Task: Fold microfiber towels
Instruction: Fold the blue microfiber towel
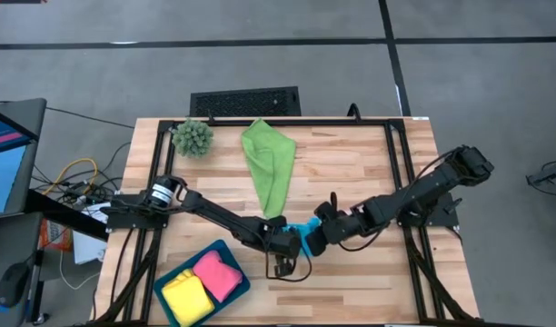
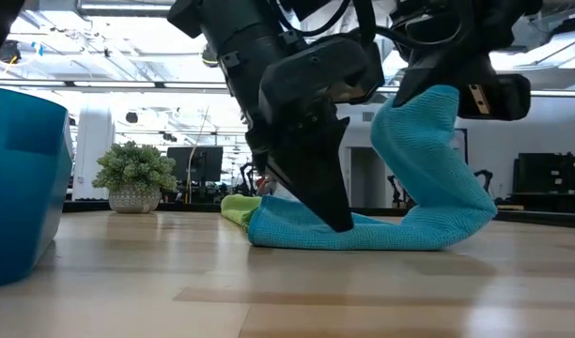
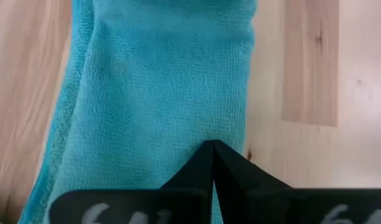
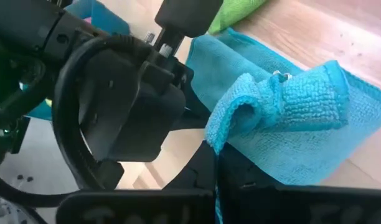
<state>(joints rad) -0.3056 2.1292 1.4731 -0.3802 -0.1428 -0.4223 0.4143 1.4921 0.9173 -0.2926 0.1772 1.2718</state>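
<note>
Blue towel (image 2: 400, 188) pinned (left fingers (image 2: 330, 211)) — right fingers (image 4: 274, 102) lifting

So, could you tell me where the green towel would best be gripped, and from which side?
Probably at the narrow near tip of the green towel, coming straight down from above. It lies flat and limp, tapering toward the arms, with bare table beside it; that tip sits close to the left gripper pressing the blue towel.

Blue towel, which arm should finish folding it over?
Right: its tool already grips the blue towel's raised edge, while the left tool, closed, pins the flat part to the table.
</note>
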